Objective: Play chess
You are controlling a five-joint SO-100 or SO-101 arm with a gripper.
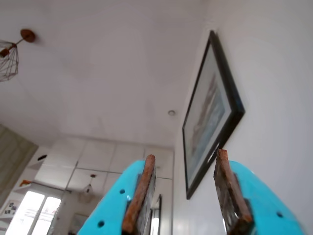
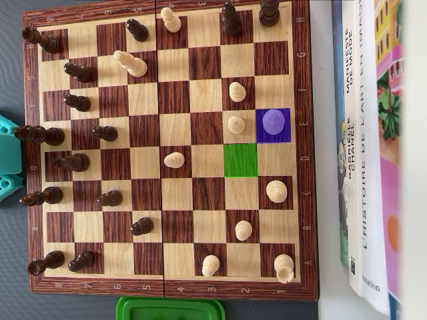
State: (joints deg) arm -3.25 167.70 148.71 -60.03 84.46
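The wooden chessboard (image 2: 167,288) fills the overhead view. Dark pieces (image 2: 70,162) stand mostly along its left side and light pieces (image 2: 243,230) mostly on the right. One square is tinted purple (image 2: 261,137) and a light piece (image 2: 273,120) stands on it. The square down-left of it is tinted green (image 2: 240,161) and is bare. My gripper (image 1: 186,154) shows in the wrist view with blue jaws and brown pads, pointing up at the ceiling, open and empty. In the overhead view only a teal part of the arm (image 2: 8,157) shows at the left edge.
Books (image 2: 363,147) lie along the board's right side. A green plastic lid or box (image 2: 170,309) sits below the board's lower edge. The wrist view shows a framed picture (image 1: 210,112) on the wall and a wire ceiling lamp (image 1: 10,56).
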